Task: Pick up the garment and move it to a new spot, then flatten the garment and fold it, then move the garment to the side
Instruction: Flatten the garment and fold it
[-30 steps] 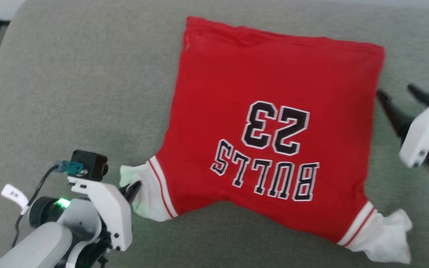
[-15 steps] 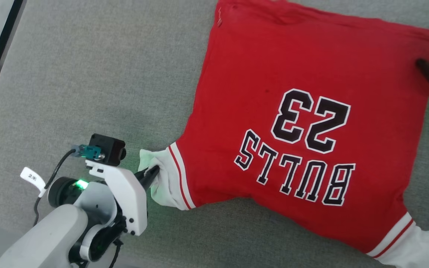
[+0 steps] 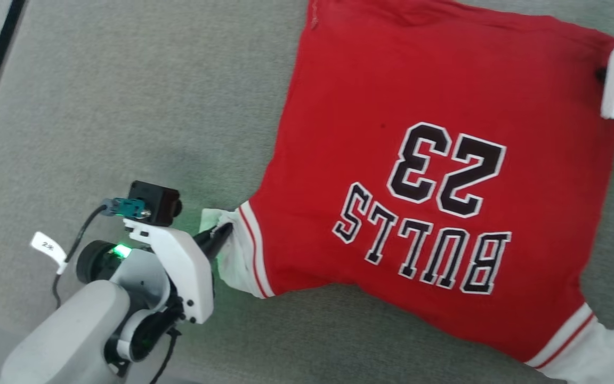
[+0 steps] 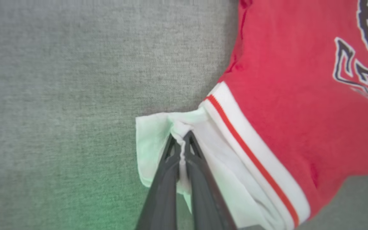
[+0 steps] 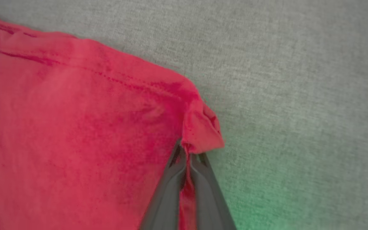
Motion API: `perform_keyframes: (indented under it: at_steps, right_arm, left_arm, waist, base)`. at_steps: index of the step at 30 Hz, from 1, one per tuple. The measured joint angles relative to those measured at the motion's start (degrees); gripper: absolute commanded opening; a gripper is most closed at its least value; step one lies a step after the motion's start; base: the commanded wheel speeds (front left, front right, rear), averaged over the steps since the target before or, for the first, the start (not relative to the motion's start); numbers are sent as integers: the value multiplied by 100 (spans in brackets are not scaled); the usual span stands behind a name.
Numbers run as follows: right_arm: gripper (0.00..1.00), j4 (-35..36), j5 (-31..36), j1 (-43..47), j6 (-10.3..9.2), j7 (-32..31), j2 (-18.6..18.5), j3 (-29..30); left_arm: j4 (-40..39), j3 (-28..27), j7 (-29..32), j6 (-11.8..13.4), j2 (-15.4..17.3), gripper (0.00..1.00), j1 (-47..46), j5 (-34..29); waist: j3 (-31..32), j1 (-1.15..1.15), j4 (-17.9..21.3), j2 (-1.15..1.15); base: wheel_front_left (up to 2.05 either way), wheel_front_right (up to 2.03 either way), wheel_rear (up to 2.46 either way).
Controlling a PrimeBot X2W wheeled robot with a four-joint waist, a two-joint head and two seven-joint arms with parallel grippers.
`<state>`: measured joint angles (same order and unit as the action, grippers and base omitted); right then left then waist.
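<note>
Here, the left gripper [image 4: 180, 140] is pinching the white sleeve [image 4: 152, 137] at the jersey's left edge, its fingers pressing together on a fold. The jersey [image 3: 419, 96] is lying spread out, print up, over the grey cushion [image 3: 126, 106]. The right gripper [image 5: 188, 153] is clamping the jersey's far right corner [image 5: 203, 131].

Tightly closed: left end effector [image 4: 180, 136] and right end effector [image 5: 188, 152].

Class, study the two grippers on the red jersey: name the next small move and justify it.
Probably raise both slightly together: the left gripper is shut on the white sleeve, the right gripper on a red corner, and the jersey lies flat.
</note>
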<state>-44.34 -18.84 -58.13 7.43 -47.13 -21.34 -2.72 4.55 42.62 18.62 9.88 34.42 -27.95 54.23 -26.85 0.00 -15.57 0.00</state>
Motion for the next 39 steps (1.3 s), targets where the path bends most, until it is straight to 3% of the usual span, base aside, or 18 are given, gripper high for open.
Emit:
perform_keyframes:
  at_steps: [10,17,22,29,30,31,39]
  right_arm:
    - [0,1748,-1196,1352,7,-10,-353,-965]
    - [0,3301,-1661,2850,7,-131,-512,-820]
    - [0,4493,-1593,4319,7,-304,-188,-424]
    - [0,4951,-1232,5289,8,-107,347,-182]
    - [25,4934,-1099,5309,7,89,448,-204]
    - [100,4934,-1037,5311,7,231,457,-232]
    - [100,5441,-772,5306,5,552,567,-91]
  left_arm:
    - [-4,-209,-122,126,417,0,93,-26]
    - [-13,-303,-179,146,634,0,97,-60]
    - [54,-390,-243,146,737,0,110,-40]
    - [126,-394,-257,108,730,0,83,-34]
    - [174,-397,-294,71,725,0,69,-34]
    - [199,-402,-297,70,717,0,52,-33]
    - [364,-423,-403,-8,695,0,24,10]
  waist:
    - [229,0,700,0]
    - [404,0,1283,0]
    - [517,0,1722,0]
    - [531,0,1964,0]
    - [523,0,1989,0]
    - [517,0,1997,0]
    - [513,0,2026,0]
  base:
    - [0,0,0]
    - [0,0,0]
    - [0,0,0]
    - [0,0,0]
    - [0,0,0]
    - [0,0,0]
    - [0,0,0]
